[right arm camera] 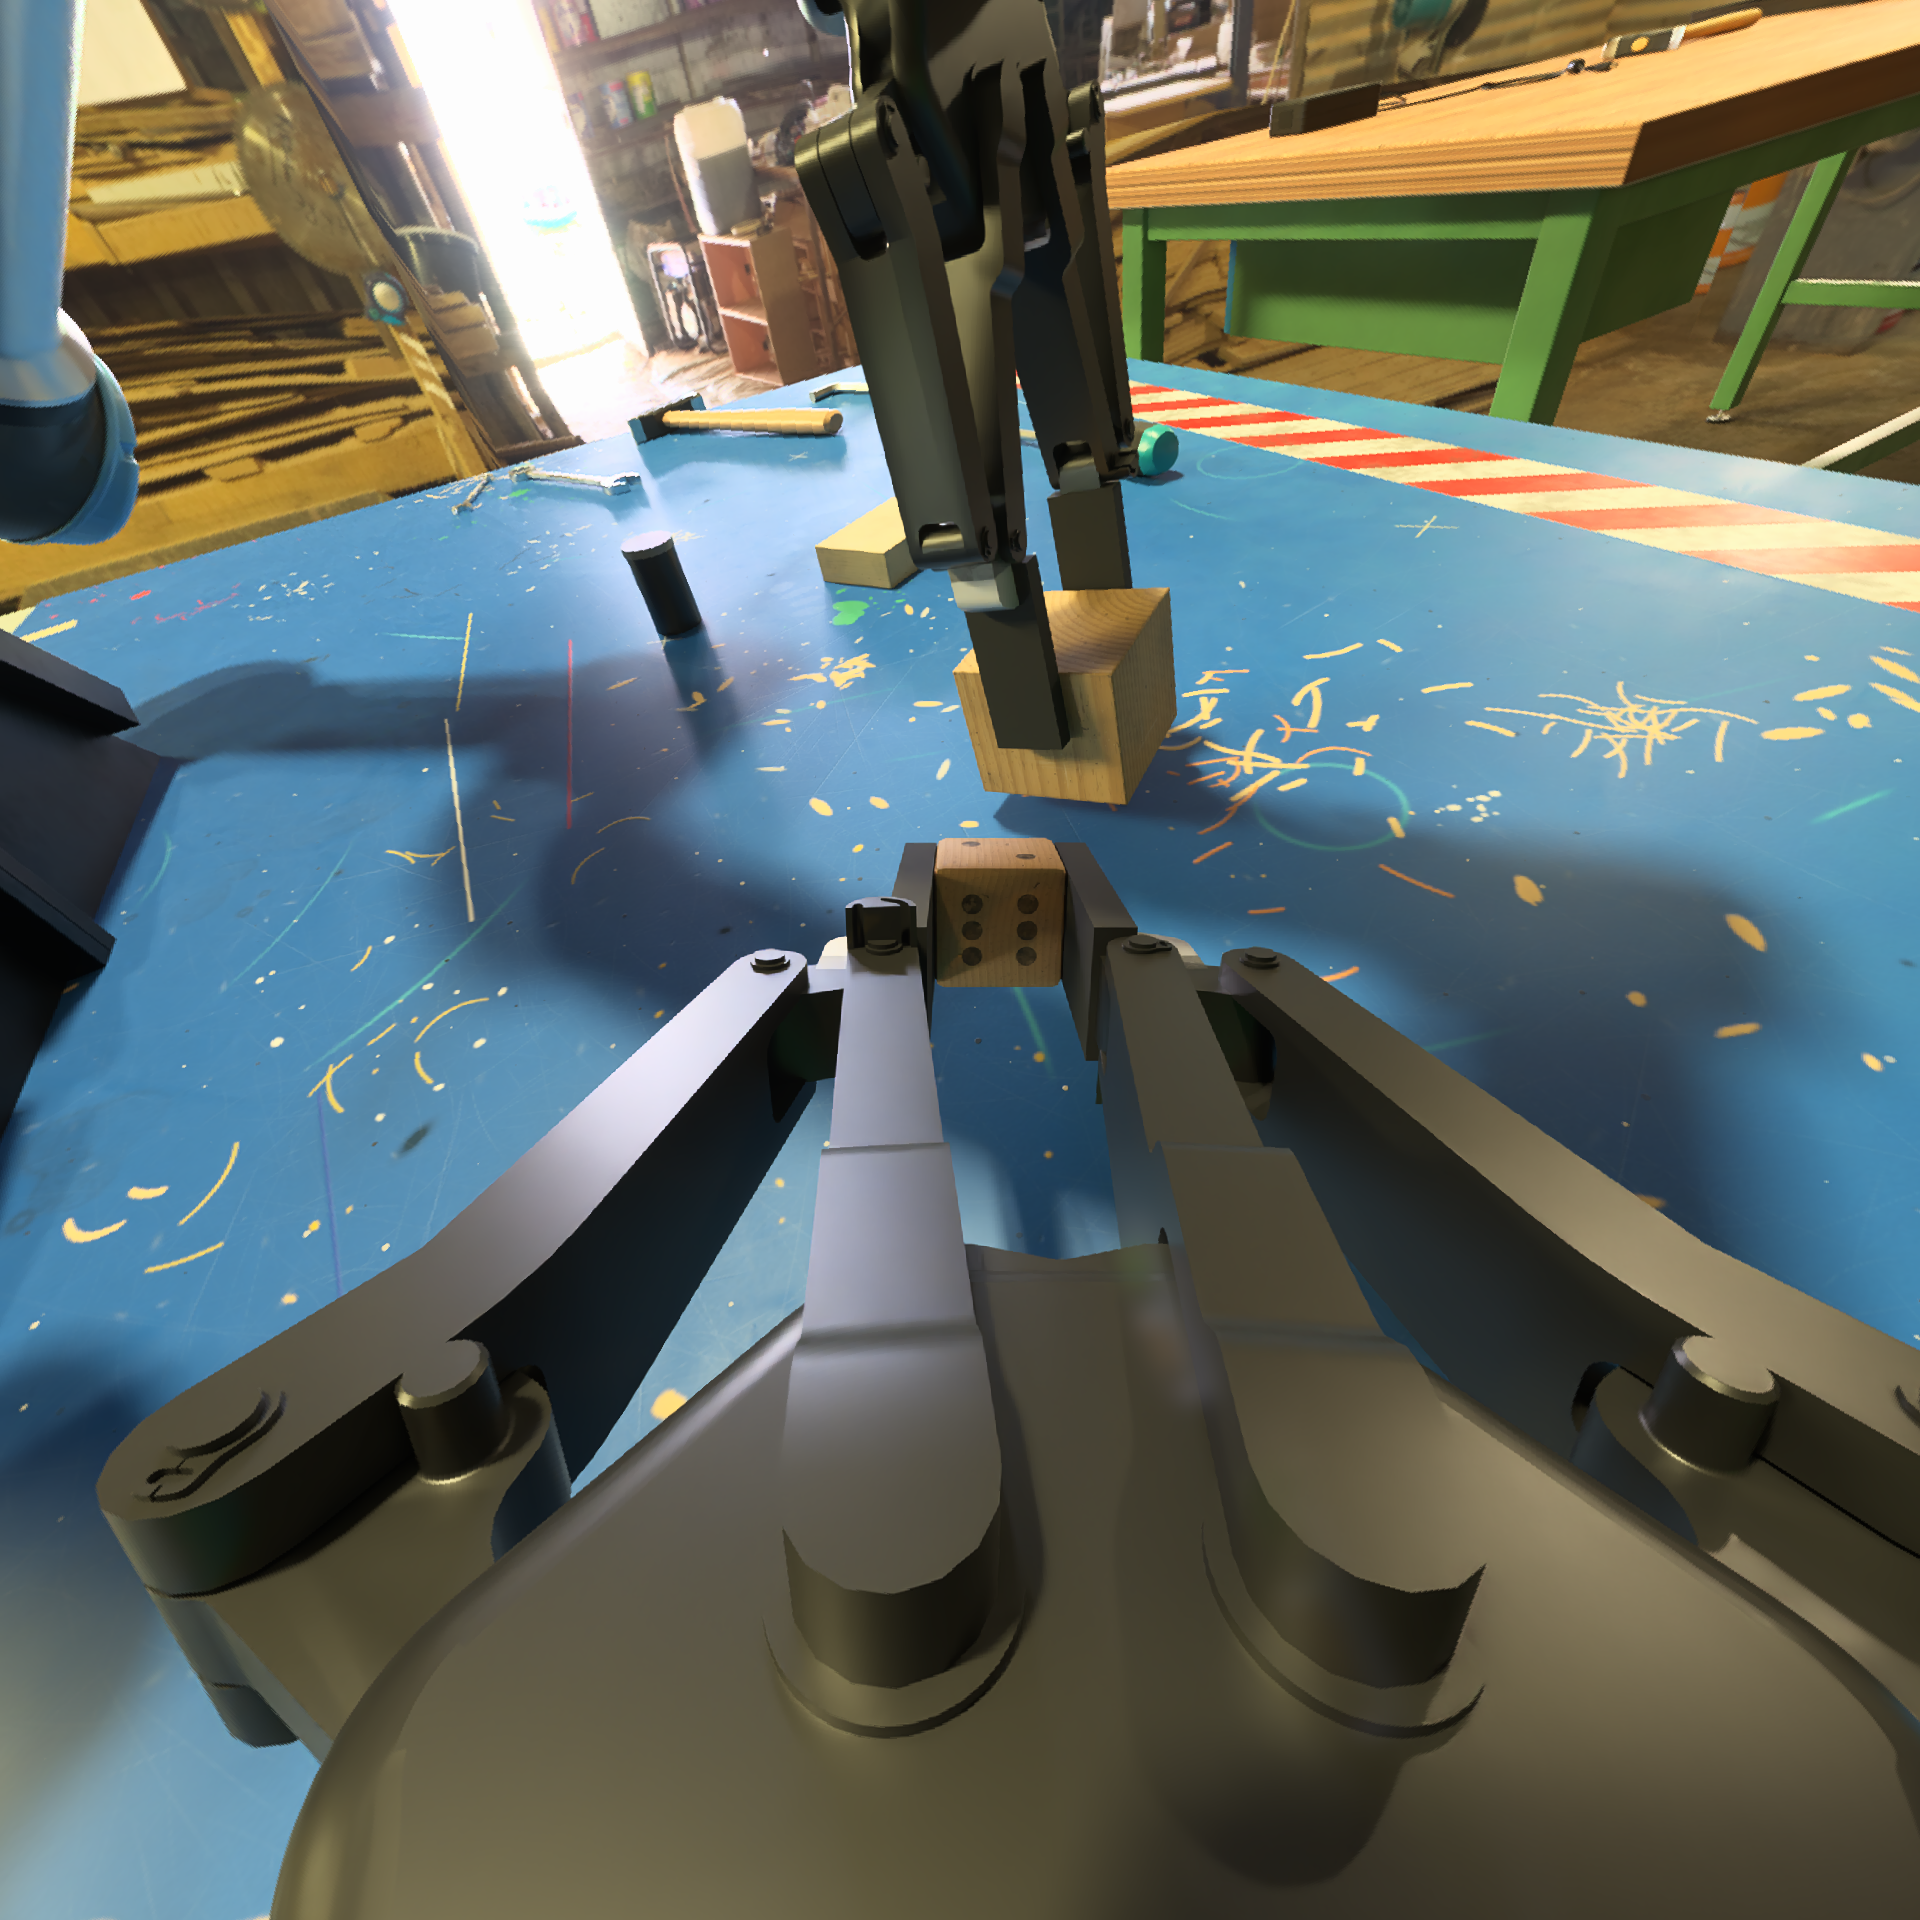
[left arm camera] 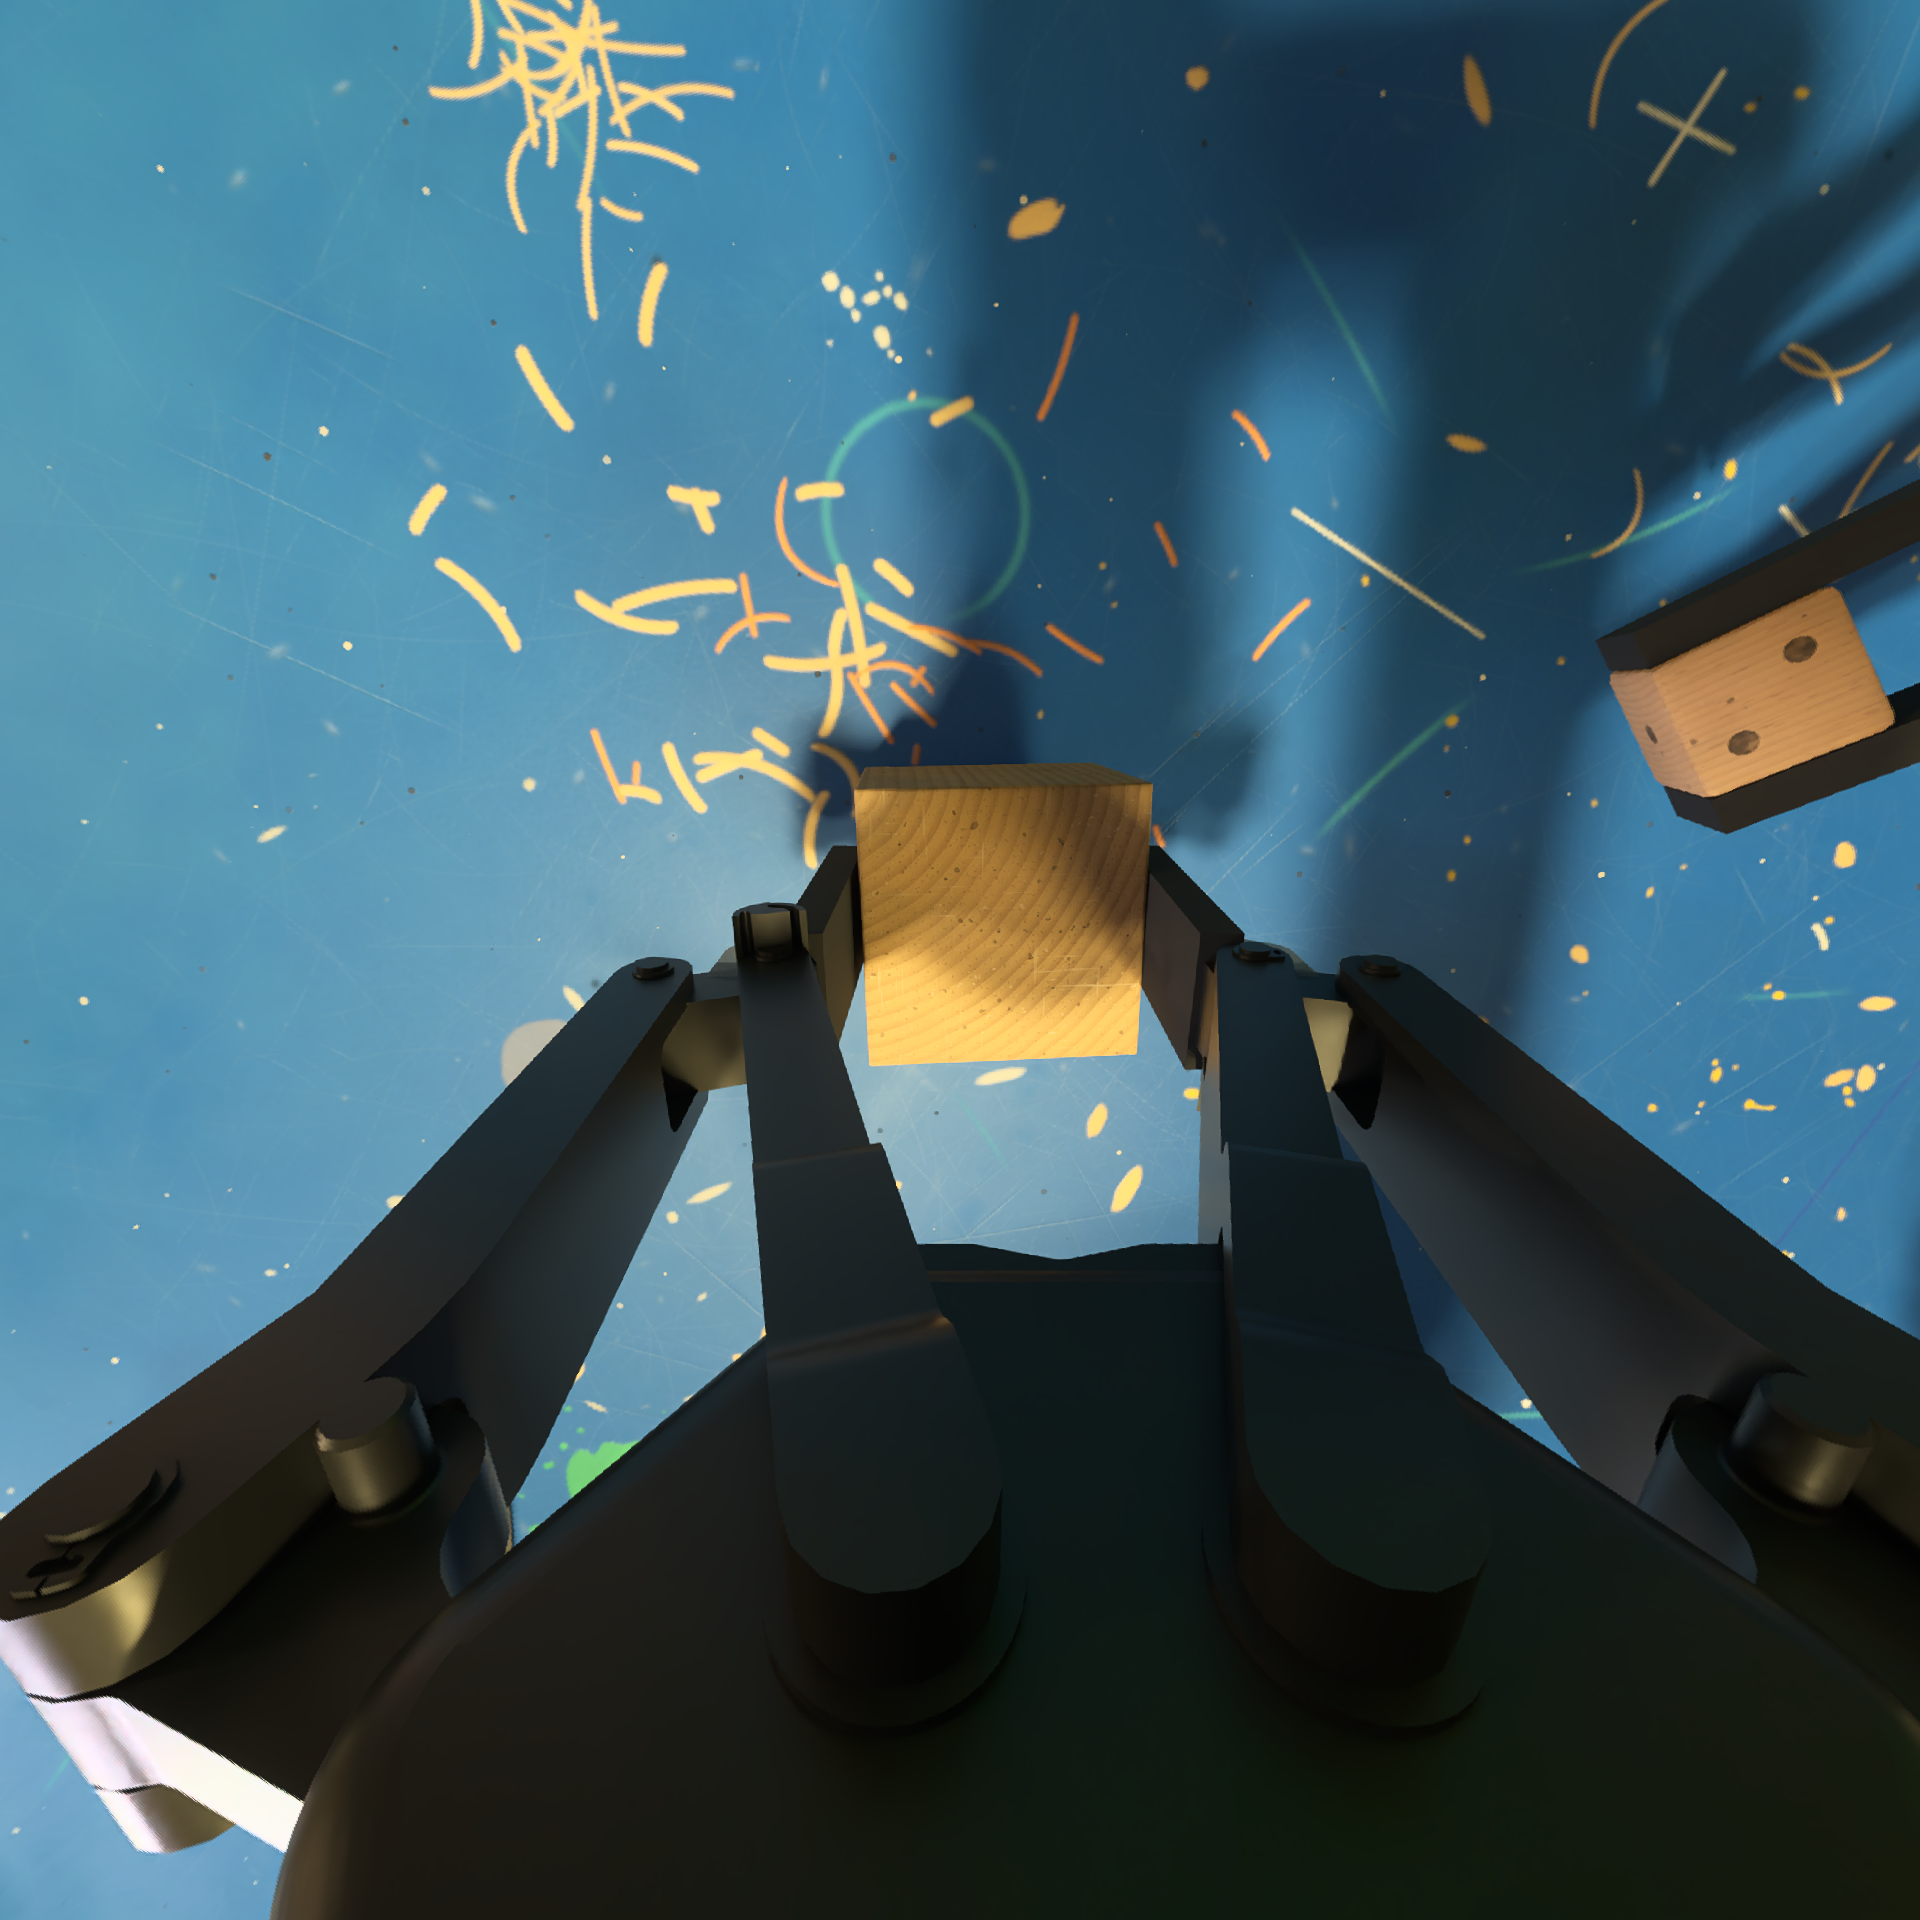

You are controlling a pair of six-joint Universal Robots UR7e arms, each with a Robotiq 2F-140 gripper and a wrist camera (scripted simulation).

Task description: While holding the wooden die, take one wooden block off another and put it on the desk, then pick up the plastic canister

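Nearest, the right gripper (right arm camera: 1000, 914) has its fingers clamped on the small pale wooden die (right arm camera: 997, 912). Beyond, the left gripper (right arm camera: 1049, 665) grips the pale cubic wooden block (right arm camera: 1112, 717), seemingly just above the blue paint-flecked bench (right arm camera: 312, 883), unreleased. Farther off, the black plastic canister (right arm camera: 663, 582) stands untouched.

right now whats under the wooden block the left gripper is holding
Only the blue desk. The wooden block is clamped in the left gripper, at or just above the surface; contact can't be confirmed.
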